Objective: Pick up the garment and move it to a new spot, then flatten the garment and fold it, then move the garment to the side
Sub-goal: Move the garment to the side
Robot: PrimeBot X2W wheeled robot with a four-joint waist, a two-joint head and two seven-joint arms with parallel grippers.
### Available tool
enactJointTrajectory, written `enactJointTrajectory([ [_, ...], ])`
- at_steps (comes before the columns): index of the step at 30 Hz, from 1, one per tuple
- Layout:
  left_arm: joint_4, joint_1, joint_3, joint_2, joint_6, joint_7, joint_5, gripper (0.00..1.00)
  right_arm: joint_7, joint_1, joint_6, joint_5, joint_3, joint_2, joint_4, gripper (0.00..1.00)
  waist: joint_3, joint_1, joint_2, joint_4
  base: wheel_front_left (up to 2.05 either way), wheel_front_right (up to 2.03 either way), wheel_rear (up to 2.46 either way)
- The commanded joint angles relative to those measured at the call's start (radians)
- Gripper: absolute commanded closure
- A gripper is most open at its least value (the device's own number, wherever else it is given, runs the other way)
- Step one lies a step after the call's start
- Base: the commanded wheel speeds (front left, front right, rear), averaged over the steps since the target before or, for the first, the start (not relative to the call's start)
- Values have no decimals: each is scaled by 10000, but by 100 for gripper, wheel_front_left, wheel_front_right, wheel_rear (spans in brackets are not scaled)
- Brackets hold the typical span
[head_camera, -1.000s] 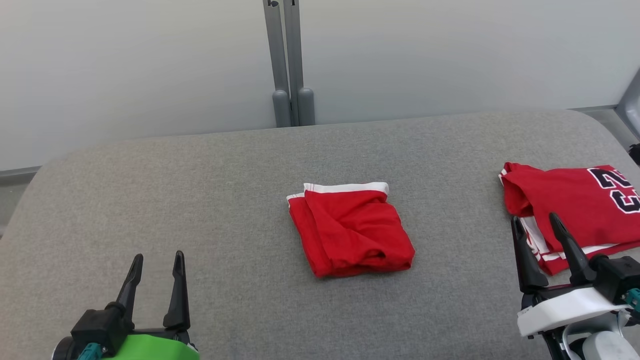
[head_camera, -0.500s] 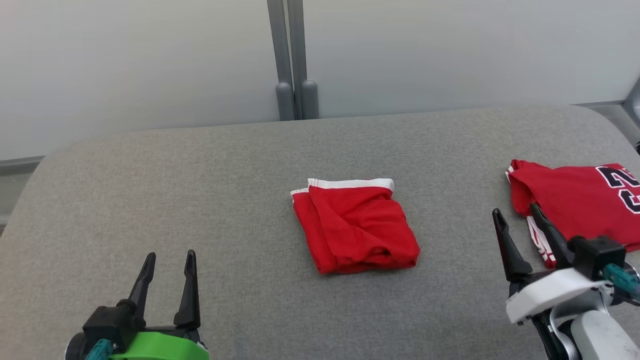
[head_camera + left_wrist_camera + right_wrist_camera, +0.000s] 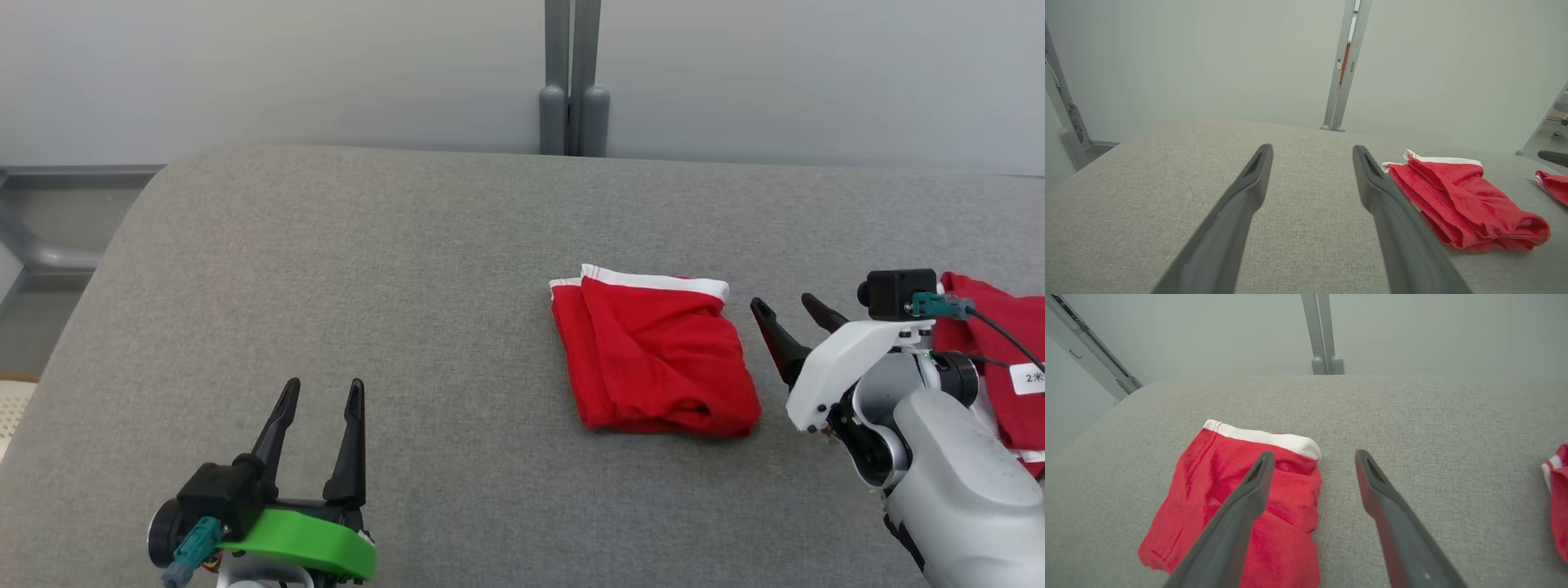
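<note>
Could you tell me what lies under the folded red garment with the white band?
The folded red garment with the white band lies on the grey fabric tabletop; anything beneath or inside its folds is covered.

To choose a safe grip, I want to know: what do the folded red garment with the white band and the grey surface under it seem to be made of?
Folded red garment with white band: seemingly soft knit fabric, matte; it creases and slumps in rounded folds. Grey padded surface: apparently woven upholstery cloth, matte; a fine heathered weave shows, edges rounded.
</note>
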Motion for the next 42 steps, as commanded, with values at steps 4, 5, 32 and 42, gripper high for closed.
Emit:
enactJointTrajectory([
  [4,123,-414,-55,-23,-49,-19,66,0,807,-703,-5,797,564,-60,1283,0,740,0,-1,810,0,0,0],
  [5,147,-467,-56,-20,-54,-20,71,0,1048,-853,-5,1003,690,-64,1577,0,799,0,-1,889,0,0,0],
  [32,77,-527,-408,194,-204,-24,360,0,731,-1878,-4,3311,3037,-388,2491,100,169,0,-1,-510,0,0,0],
  [42,-60,-998,-1104,149,-314,139,409,0,686,-1915,-5,3737,4007,-1275,1696,100,92,0,-1,-2662,0,0,0],
])
